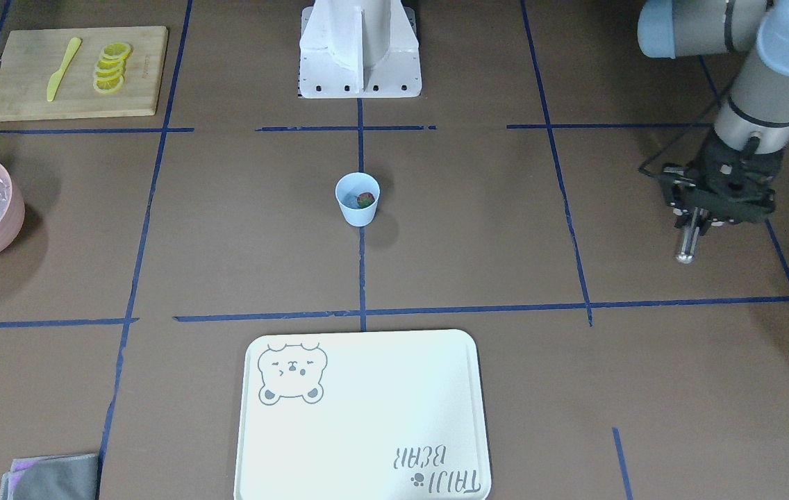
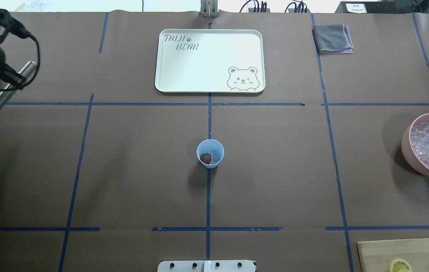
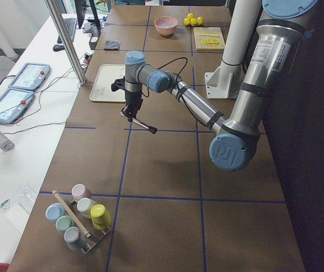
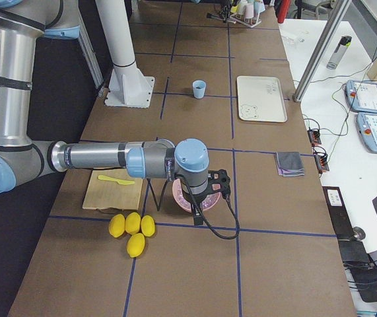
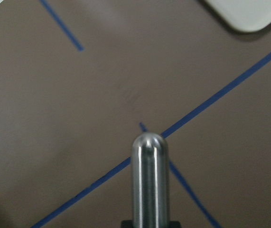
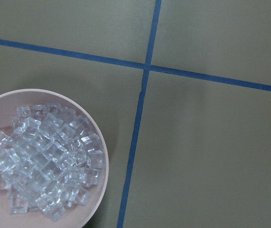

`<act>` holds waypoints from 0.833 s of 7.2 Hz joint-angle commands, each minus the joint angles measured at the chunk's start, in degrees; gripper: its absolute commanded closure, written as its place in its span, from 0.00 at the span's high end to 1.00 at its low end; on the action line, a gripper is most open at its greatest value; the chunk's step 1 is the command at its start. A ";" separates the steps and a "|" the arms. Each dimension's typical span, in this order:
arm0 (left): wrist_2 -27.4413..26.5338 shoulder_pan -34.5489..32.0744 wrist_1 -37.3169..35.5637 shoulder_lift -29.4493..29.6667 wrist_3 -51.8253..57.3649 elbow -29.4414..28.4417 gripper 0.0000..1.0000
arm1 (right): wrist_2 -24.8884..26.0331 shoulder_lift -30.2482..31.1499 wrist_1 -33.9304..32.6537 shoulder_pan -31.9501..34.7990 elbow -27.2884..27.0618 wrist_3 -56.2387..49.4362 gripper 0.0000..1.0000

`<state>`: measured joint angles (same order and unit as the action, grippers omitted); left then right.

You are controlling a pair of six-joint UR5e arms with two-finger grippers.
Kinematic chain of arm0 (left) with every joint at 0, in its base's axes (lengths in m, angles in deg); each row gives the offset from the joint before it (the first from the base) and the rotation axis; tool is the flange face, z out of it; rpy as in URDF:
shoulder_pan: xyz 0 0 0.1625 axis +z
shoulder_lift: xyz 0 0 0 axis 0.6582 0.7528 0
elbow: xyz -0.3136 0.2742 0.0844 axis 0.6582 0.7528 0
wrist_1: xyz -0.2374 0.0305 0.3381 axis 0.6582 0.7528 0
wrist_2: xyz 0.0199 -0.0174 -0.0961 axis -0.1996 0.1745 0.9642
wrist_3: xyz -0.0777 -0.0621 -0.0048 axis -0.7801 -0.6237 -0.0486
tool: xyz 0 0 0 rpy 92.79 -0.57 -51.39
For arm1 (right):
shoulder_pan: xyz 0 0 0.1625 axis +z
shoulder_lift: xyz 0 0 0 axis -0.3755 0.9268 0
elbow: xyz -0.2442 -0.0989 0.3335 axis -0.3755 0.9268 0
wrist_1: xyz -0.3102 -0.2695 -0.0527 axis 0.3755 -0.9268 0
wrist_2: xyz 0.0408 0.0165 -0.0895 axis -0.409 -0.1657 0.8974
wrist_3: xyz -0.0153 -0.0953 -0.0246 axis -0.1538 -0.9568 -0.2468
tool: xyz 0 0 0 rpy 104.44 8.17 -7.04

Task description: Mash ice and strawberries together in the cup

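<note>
The light-blue cup (image 1: 358,208) stands upright at the table's middle and also shows in the overhead view (image 2: 204,145). A red strawberry (image 2: 206,158) lies inside it beside some clear ice (image 2: 216,152). More ice (image 6: 45,166) fills the pink bowl (image 2: 407,145). My left gripper (image 1: 694,221) is shut on a metal rod (image 1: 686,244), well off to the cup's side and above the table; the rod's rounded tip (image 5: 149,147) points sideways. My right gripper (image 4: 198,198) hovers over the pink bowl; it is open.
A white bear tray (image 2: 199,64) lies on the far side of the cup. A wooden board (image 1: 33,104) carries lemon slices (image 1: 112,67) and a yellow knife (image 1: 63,68). There are whole lemons (image 4: 132,228), a grey cloth (image 2: 332,38) and a rack of cups (image 3: 79,218).
</note>
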<state>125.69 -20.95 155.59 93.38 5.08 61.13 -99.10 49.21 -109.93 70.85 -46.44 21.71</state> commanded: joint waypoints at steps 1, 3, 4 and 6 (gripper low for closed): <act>0.44 -3.71 0.27 -5.66 -0.10 -3.21 0.03 | -0.06 0.08 0.59 0.00 0.04 0.02 1.00; 4.65 -4.51 2.28 -9.54 -7.01 -3.05 0.03 | 0.03 0.00 0.68 0.00 0.04 -0.06 1.00; 4.75 -4.33 7.69 -12.34 -9.48 -4.09 0.03 | -0.06 0.00 0.68 0.00 0.04 0.02 1.00; 4.75 -4.07 20.43 -15.44 -16.85 -9.78 0.03 | -0.06 0.09 0.68 0.00 0.04 -0.06 1.00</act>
<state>130.34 -25.18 168.59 79.79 -7.13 54.71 -99.15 49.26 -109.26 70.85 -46.40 21.71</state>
